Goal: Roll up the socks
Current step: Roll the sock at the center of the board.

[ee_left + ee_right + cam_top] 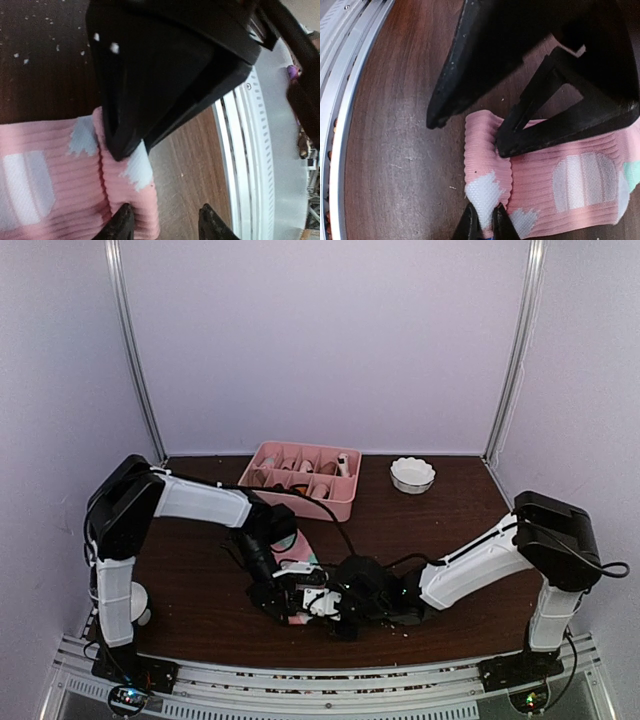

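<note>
Socks in view: one, a pink sock (540,197) with pale patches and a teal one.
Sock place: flat on the tabletop (450,520) near its front edge, in front of the tray, between the two tools; its near end is bunched into a raised fold.
Arms: two, both reaching in to the middle.
Left tool (165,221): fingers apart, one tip on the sock by the fold, the other on bare wood just beside it.
Right tool (486,223): fingers drawn together, pinching the fold at a pale patch.
Tray (310,504): one, pink, divided, at the back; small rolls inside, too small to count.
Bowl (412,486): one, white, right of the tray, well apart from the sock.
In the way: each tool fills much of the other's wrist view, and from above the arms cover most of the sock.
</note>
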